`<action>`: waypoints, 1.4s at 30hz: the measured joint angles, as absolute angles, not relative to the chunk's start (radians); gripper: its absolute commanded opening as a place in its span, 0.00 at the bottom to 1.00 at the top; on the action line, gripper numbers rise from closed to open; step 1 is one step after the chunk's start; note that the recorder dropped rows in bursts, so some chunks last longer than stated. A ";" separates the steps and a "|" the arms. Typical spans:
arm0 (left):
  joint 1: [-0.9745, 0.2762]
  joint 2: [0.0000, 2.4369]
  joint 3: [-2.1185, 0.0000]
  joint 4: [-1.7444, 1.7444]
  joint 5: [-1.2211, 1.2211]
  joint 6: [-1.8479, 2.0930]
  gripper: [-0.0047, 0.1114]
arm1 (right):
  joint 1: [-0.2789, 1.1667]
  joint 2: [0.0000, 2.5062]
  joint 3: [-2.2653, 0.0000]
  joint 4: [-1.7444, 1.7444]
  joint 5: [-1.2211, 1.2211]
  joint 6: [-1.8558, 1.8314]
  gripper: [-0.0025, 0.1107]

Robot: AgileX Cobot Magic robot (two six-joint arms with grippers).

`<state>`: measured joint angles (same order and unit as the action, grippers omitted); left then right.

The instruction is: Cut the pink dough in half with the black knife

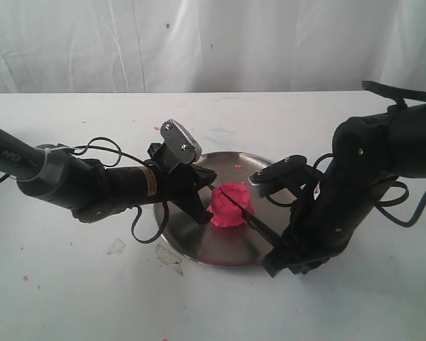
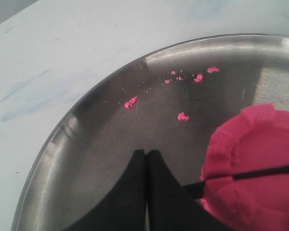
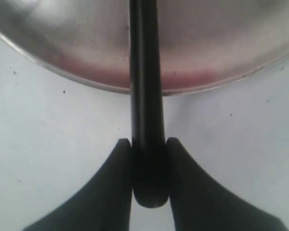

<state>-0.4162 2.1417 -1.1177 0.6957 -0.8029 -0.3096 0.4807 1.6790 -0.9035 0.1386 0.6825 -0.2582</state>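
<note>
The pink dough (image 1: 231, 207) is one cup-like mound in the middle of the round steel plate (image 1: 199, 249). The black knife (image 1: 252, 220) lies across its top, the blade pressed into the dough (image 2: 260, 173) as a thin dark line (image 2: 265, 172). My right gripper (image 3: 148, 144) is shut on the knife's handle (image 3: 146, 96) just outside the plate's rim (image 3: 86, 82). My left gripper (image 2: 147, 154) is shut with nothing in it, its tips over the plate (image 2: 101, 144) right beside the dough, close to the blade's tip.
Tiny pink crumbs (image 2: 183, 116) dot the plate and the white table (image 1: 71, 284). A clear scrap (image 1: 169, 257) and another (image 1: 116, 246) lie on the table left of the plate. A white curtain (image 1: 213, 42) hangs behind.
</note>
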 measured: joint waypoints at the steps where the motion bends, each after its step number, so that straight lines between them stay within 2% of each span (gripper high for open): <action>1: -0.416 2.142 -1.118 0.696 -0.803 -0.310 0.04 | 0.481 1.679 -0.903 0.139 0.682 -0.258 0.02; 42: -0.416 2.176 -1.118 0.682 -0.802 -0.289 0.04 | 0.481 1.732 -0.908 0.141 0.674 -0.264 0.02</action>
<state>-0.4162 2.1765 -1.1177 0.6816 -0.8019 -0.2888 0.4807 1.7316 -0.9081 0.1406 0.6741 -0.2644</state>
